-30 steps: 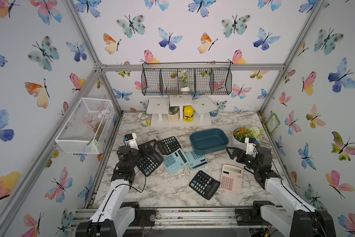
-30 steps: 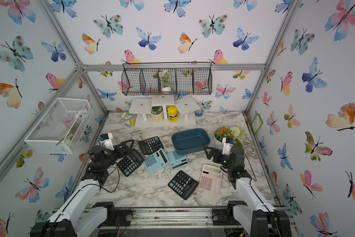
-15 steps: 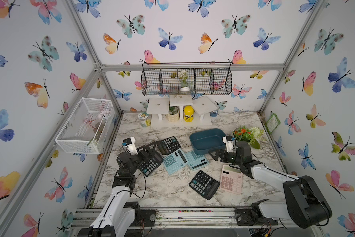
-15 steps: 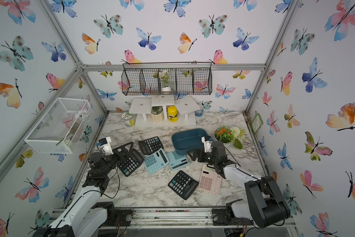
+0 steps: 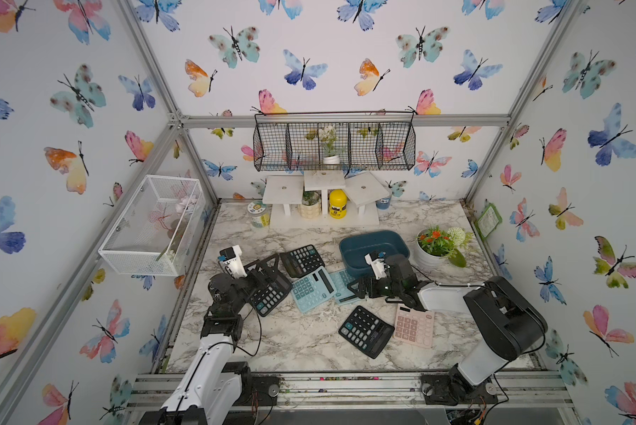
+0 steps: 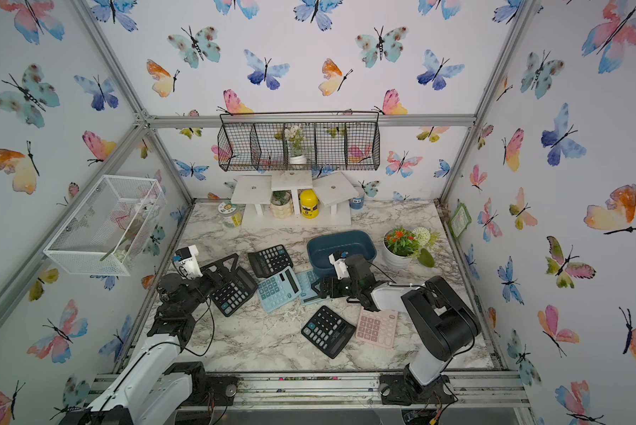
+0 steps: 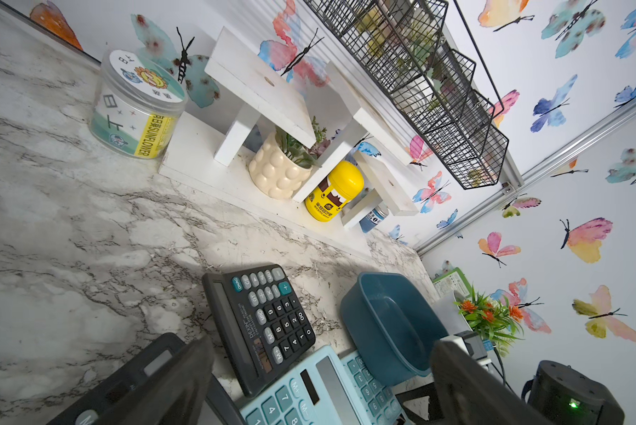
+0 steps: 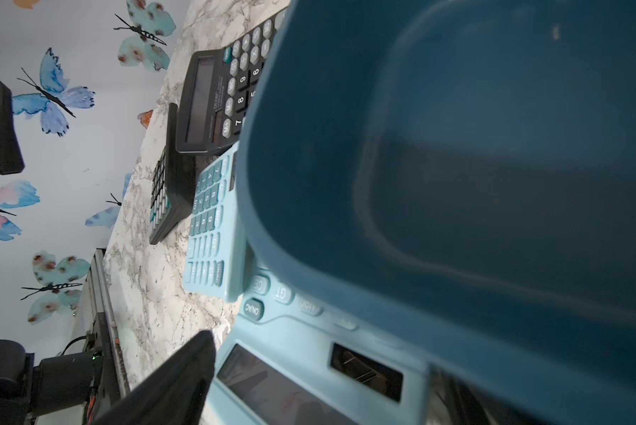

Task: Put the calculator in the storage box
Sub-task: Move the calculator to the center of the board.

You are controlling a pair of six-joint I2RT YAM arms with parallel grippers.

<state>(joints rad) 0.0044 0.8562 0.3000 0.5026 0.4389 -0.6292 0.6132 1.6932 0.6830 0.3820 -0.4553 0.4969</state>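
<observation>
The dark teal storage box [image 5: 373, 248] [image 6: 340, 246] [image 7: 390, 323] [image 8: 456, 165] stands empty at mid-table. Several calculators lie around it. A small light-blue calculator [image 5: 342, 285] [image 6: 307, 285] [image 8: 309, 353] rests against the box's near-left corner. My right gripper [image 5: 360, 289] [image 6: 325, 289] [image 8: 316, 382] is open low over it, and one finger [image 8: 176, 379] stands beside its display end. My left gripper [image 5: 268, 266] [image 6: 228, 266] [image 7: 320, 386] hangs open above a black calculator [image 5: 270, 294] at the left, holding nothing.
Between the arms lie a bigger light-blue calculator [image 5: 312, 289] and a black one [image 5: 302, 259]. Nearer the front lie another black one [image 5: 366, 331] and a pink one [image 5: 413, 325]. A flower pot [image 5: 436, 246] stands right of the box. A white riser [image 5: 323, 206] lines the back.
My right arm has swung left from the table's right side to the box's near-left corner, over the small light-blue calculator. The left arm has barely shifted.
</observation>
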